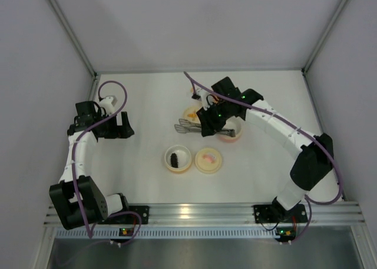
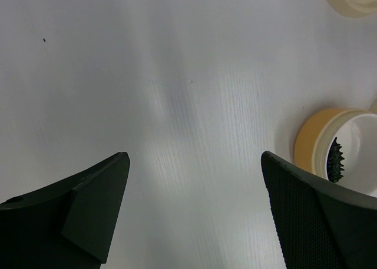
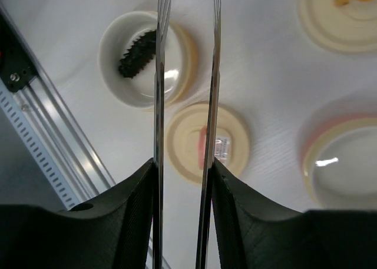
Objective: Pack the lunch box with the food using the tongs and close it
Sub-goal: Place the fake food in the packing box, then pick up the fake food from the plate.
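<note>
My right gripper [image 1: 213, 123] [image 3: 184, 163] is shut on the grey metal tongs [image 1: 185, 126] [image 3: 159, 75]. One thin arm lies against each finger, and the tips point left, with nothing between them. The black ridged food [image 1: 176, 159] [image 3: 136, 53] [image 2: 336, 161] lies in an orange-walled round lunch box bowl [image 1: 187, 160] [image 3: 115, 75] [image 2: 309, 140] below the tong tips. A pink-walled bowl [image 1: 231, 138] [image 3: 344, 163] under the right wrist shows a bare white inside. My left gripper [image 1: 122, 128] [image 2: 193, 160] hangs open over bare table at the left, apart from everything.
A cream lid with a pink motif [image 1: 208, 160] [image 3: 188, 142] lies right of the orange bowl. Behind the tongs lies a cream lid with a yellow motif [image 1: 191, 112] [image 3: 344, 13]. The metal rail [image 1: 200, 213] runs along the near table edge.
</note>
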Controlling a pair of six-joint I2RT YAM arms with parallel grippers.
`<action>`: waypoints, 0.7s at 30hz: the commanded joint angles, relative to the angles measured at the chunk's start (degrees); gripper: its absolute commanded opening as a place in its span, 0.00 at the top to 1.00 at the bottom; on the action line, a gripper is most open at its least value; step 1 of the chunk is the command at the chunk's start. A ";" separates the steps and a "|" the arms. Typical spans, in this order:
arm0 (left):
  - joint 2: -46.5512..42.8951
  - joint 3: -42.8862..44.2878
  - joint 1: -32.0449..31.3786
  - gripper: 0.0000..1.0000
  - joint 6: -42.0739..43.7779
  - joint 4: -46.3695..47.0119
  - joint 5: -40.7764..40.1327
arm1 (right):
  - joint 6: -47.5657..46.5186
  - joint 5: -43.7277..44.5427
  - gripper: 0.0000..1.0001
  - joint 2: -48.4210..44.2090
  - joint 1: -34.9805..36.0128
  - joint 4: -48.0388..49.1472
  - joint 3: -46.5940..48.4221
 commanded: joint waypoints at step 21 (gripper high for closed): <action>0.35 1.42 0.49 0.02 0.00 1.68 3.23 | 10.34 23.86 0.61 8.17 -14.64 19.25 8.23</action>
